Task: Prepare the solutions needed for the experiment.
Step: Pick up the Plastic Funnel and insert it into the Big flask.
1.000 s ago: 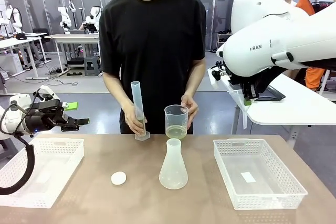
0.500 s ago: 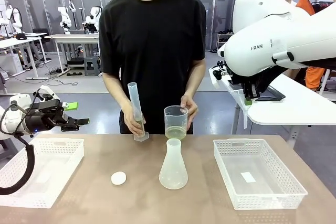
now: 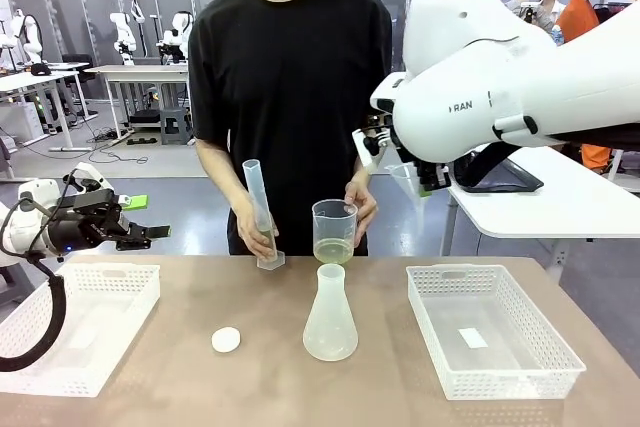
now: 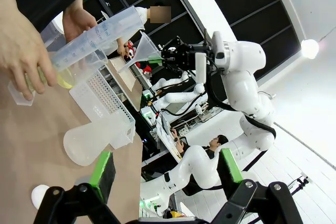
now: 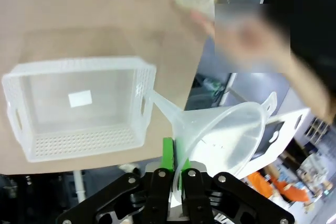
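I've swung right gripper (image 5: 176, 165) left, clamped on funnel (image 5: 231, 129); left gripper (image 4: 165, 169) wide open, empty. Conical flask (image 3: 330, 319) looks empty, solution (image 3: 334, 250) in person's beaker (image 3: 335, 217): 0 pours done, I judge.

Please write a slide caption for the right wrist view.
Right gripper shut on a clear funnel, white basket on the table beyond.

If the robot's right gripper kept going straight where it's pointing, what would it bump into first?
Probably the white basket on the table: the right gripper, shut on the funnel, points down toward its end wall. Depth is unclear, so it might just miss.
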{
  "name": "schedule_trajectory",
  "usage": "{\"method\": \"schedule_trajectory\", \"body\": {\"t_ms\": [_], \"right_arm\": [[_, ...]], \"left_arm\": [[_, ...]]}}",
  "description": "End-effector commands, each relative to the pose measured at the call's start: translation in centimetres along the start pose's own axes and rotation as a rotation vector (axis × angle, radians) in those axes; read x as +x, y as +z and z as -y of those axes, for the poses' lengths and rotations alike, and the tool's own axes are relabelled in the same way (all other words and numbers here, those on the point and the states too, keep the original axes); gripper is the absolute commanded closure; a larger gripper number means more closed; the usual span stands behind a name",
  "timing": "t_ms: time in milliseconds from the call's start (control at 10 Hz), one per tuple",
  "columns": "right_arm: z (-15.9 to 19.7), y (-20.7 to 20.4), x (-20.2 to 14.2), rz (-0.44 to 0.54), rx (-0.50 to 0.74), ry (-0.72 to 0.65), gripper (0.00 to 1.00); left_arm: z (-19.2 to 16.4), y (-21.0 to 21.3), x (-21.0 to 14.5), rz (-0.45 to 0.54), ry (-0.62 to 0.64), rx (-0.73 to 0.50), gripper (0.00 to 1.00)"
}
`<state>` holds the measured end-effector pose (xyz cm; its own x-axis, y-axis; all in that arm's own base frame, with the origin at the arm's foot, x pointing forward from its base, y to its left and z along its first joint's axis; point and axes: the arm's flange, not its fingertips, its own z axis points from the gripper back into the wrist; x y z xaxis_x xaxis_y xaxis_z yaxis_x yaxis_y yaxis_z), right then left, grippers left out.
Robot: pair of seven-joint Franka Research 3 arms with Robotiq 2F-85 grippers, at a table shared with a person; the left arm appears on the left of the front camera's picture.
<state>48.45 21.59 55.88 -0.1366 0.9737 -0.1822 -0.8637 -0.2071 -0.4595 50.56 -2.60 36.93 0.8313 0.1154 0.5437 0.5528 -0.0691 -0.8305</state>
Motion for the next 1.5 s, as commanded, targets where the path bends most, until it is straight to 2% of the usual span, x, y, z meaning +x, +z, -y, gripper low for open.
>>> {"method": "schedule_trajectory", "body": {"t_ms": [0, 400, 700, 1000, 1100, 1400], "right_arm": [[-1.7, 0.6, 0.9, 0.092, -0.064, 0.127, 0.96], [-3.8, 2.7, 3.9, 0.202, -0.152, 0.281, 0.96], [-5.1, 3.6, 5.7, 0.246, -0.178, 0.361, 0.96], [-5.4, 4.5, 6.1, 0.34, -0.183, 0.406, 0.96], [-5.0, 4.2, 7.3, 0.236, -0.173, 0.354, 0.96], [-5.0, 4.2, 7.3, 0.236, -0.173, 0.354, 0.96]], "left_arm": [[0.1, 0.0, -0.2, -0.012, -0.006, 0.018, 0.0], [0.1, 0.0, -0.2, -0.012, -0.006, 0.018, 0.0], [0.1, 0.0, -0.2, -0.012, -0.006, 0.018, 0.0], [0.1, 0.0, -0.2, -0.012, -0.006, 0.018, 0.0], [0.1, 0.0, -0.2, -0.012, -0.006, 0.018, 0.0], [0.1, 0.0, -0.2, -0.012, -0.006, 0.018, 0.0]]}}
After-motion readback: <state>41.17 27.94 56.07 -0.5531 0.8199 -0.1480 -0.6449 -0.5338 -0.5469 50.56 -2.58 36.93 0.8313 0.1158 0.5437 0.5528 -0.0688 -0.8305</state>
